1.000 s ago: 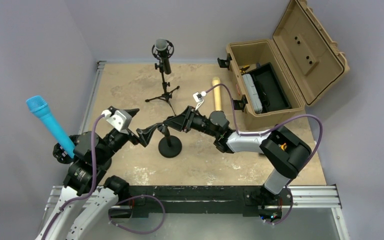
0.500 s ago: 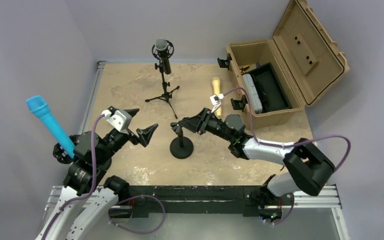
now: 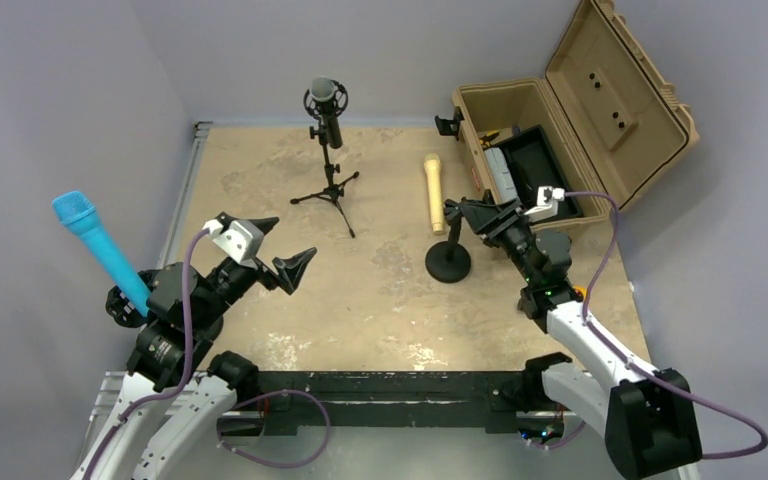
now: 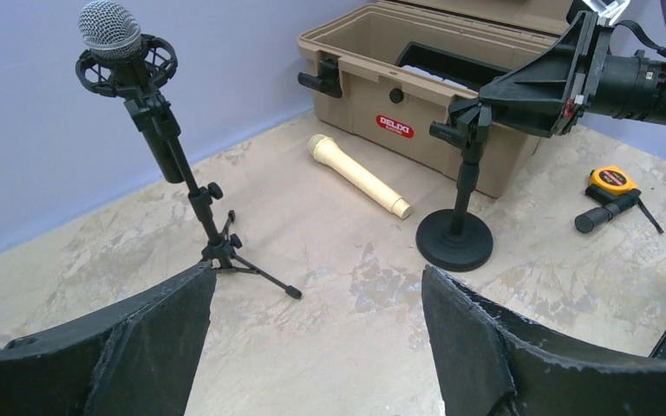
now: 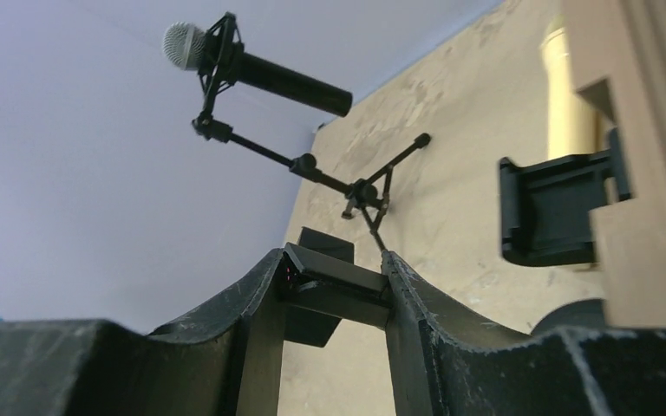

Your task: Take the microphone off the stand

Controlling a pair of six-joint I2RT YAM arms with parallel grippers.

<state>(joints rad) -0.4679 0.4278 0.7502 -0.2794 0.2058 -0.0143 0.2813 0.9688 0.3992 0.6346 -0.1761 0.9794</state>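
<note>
Currently the short stand [image 5: 334,290] is pinched between the closed right fingers [image 5: 412,316]; it should be released only once its base sits flat on the desk [image 3: 390,300]. The left fingers [image 4: 152,347] are spread wide and hold nothing.

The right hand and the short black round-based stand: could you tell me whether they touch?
Touching. The right wrist view shows the right hand shut on the top of the short black round-based stand, no gap.

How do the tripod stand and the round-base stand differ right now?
The tripod stand holds a black microphone in a shock mount; the round-base stand has an empty clip. The tripod stand stands free, while the right gripper clamps the top of the round-base stand. Both are black and upright.
</note>
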